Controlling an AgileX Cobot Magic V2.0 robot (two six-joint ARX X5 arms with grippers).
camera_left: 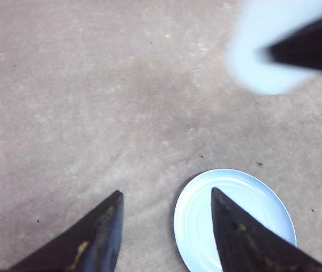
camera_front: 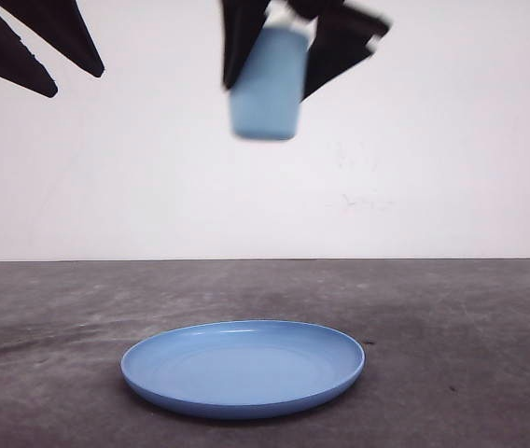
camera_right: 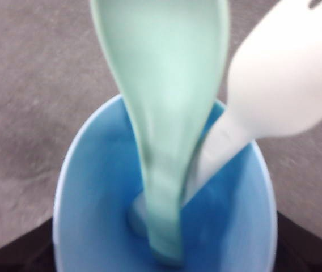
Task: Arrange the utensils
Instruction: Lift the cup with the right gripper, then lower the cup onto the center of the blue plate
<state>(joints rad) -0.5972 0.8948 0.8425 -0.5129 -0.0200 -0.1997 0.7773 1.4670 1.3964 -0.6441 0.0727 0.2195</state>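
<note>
Mint-green plastic spoon [camera_right: 164, 107] and white plastic fork [camera_right: 274, 85] standing handles-down in light blue plastic cup [camera_right: 93, 215].
Right gripper [camera_front: 298, 42] clamped on cup, held high above round blue plate [camera_front: 244, 367] on grey table [camera_front: 470, 336]. Left gripper [camera_left: 166, 226] raised beside it, fingers spread, holding nothing.

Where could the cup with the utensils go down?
Right claw holds the cup, spoon and fork inside, above the table. The plate is bare, as is the grey table on either side. Left claw hangs open.
</note>
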